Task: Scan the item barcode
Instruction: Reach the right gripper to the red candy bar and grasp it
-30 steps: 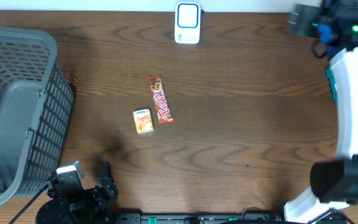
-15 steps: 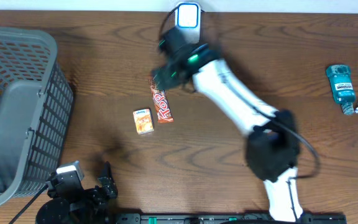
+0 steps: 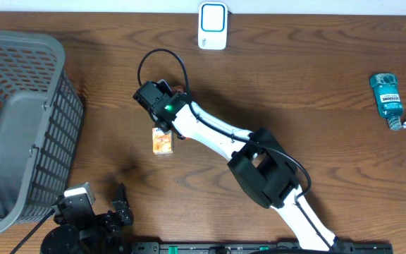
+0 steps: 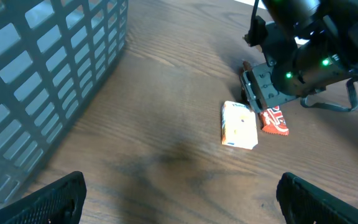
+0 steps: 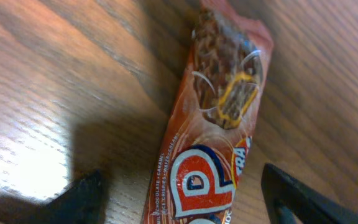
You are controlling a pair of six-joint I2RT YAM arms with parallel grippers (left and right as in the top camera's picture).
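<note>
Bearing candy bar [image 5: 222, 124]: wooden table [image 3: 294, 85] (grained).

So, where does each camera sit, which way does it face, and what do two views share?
Overhead: fixed above the table, facing straight down; shows the right arm, basket, orange box.
Left wrist: low on the left arm, facing across toward the box; own fingers at bottom corners.
Right wrist: close above the chocolate bar, facing down; own fingertips at the bottom.
Shared: overhead and left wrist both show basket, box, right arm.

Right end effector [image 3: 162, 107] at mid-table, just beside the small orange box [image 3: 162, 141].
</note>
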